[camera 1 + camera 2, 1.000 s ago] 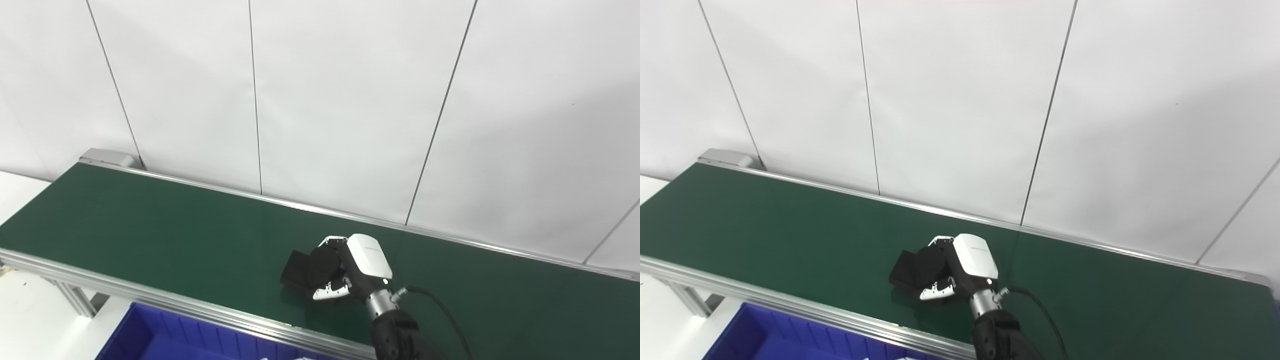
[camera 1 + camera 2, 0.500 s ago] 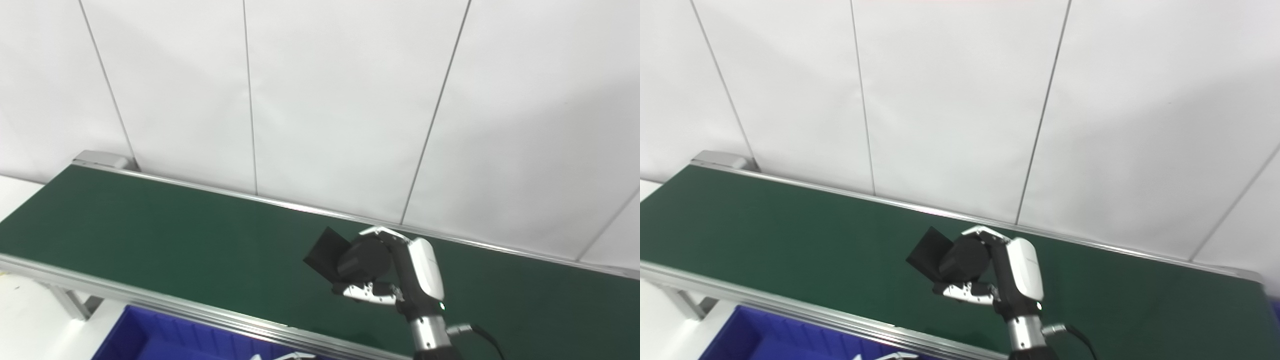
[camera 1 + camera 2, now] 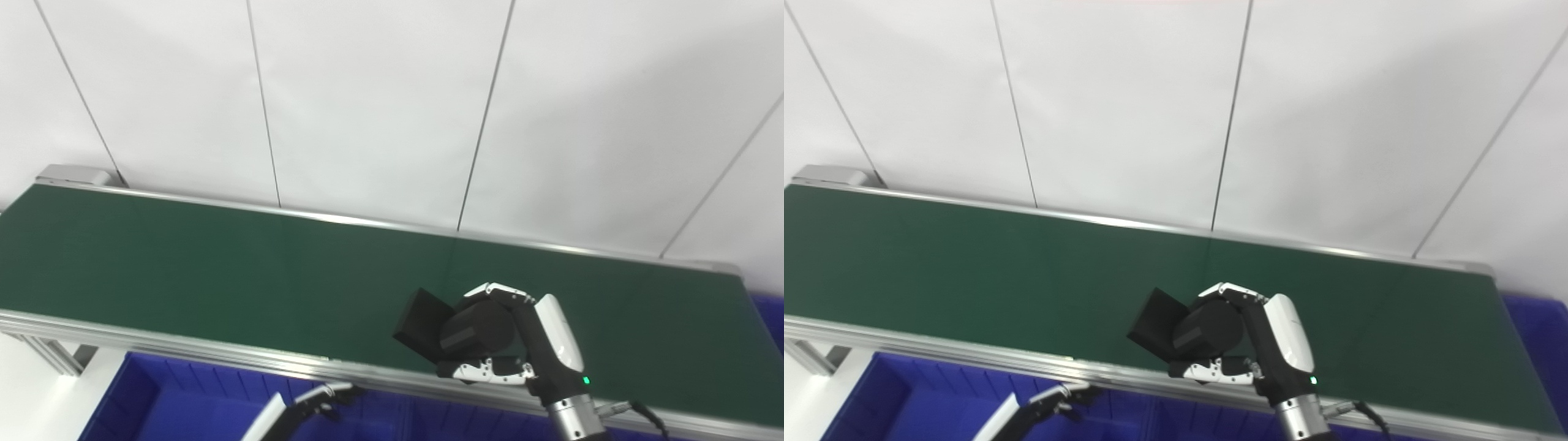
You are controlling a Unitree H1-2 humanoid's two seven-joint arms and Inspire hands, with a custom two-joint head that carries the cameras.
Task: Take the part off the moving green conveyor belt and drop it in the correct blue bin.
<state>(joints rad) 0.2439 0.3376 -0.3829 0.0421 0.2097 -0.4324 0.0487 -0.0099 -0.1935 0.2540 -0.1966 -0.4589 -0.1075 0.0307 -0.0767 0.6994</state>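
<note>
— Since the right robot hand (image 3: 520,343) has its fingers wrapped round the black part (image 3: 453,327), I'd call the pick done, wouldn't you?

— Looks so. The part seems lifted clear of the belt (image 3: 214,269), held tilted above the belt's near edge, towards its right end.

— So what's left?

— The drop. Blue bins (image 3: 177,398) sit just below the near rail, and another blue one shows past the belt's right end (image 3: 1528,318). Which is the correct one, I can't tell from here.

— And the left robot hand (image 3: 321,398)?

— Low over the near bin, holding nothing that I can see. Whether its fingers are spread or curled, I can't tell; only the tips show.

— Roughly halfway, then.

— I'd say so: carry it over, let go.
</note>
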